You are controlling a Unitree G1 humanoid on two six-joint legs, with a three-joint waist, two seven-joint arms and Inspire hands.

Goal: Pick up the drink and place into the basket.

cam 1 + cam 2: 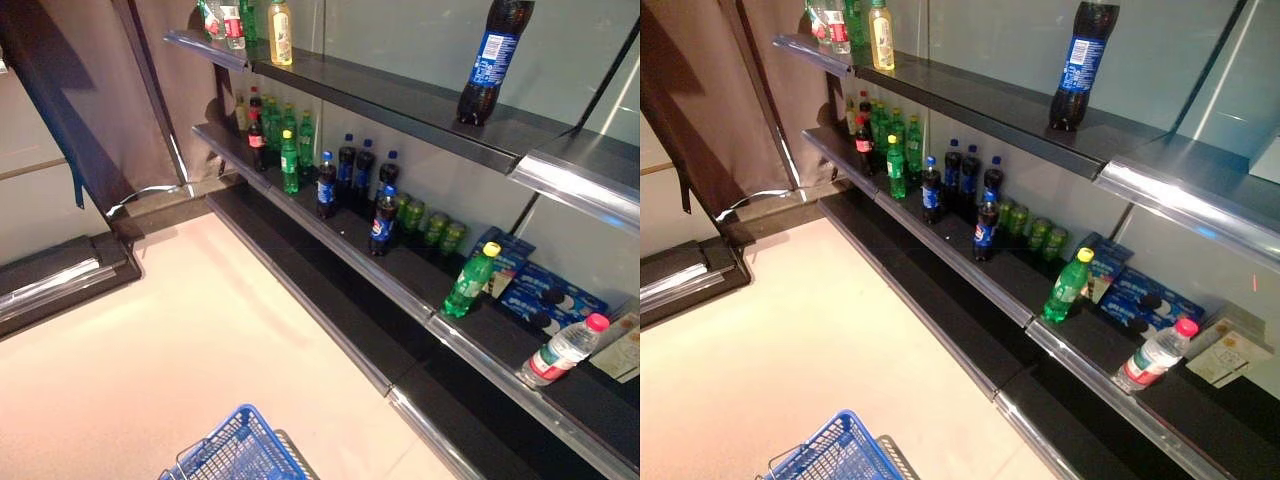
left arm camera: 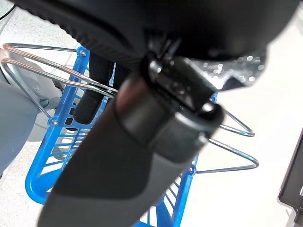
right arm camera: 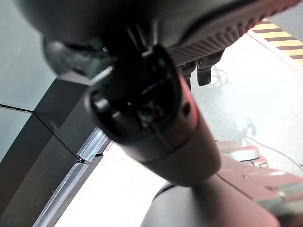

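Drinks stand on the dark shelves (image 1: 400, 285) at the right. On the middle shelf are a green bottle with a yellow cap (image 1: 470, 282), dark cola bottles with blue labels (image 1: 382, 222), green cans (image 1: 430, 225) and a clear bottle with a pink cap (image 1: 565, 350) standing upright. A tall cola bottle (image 1: 493, 60) stands on the upper shelf. The blue basket (image 1: 235, 450) hangs low at the bottom left. My left hand (image 2: 142, 142) is shut on its wire handles (image 2: 57, 78). My right hand (image 3: 156, 123) hangs empty beside the shelf's foot, fingers relaxed.
Blue biscuit boxes (image 1: 550, 295) lie behind the green bottle. More green and red-labelled bottles (image 1: 289, 160) stand at the far end of the shelf. A dark low stand (image 1: 60, 275) sits at the left. The pale floor (image 1: 200, 340) lies between it and the shelves.
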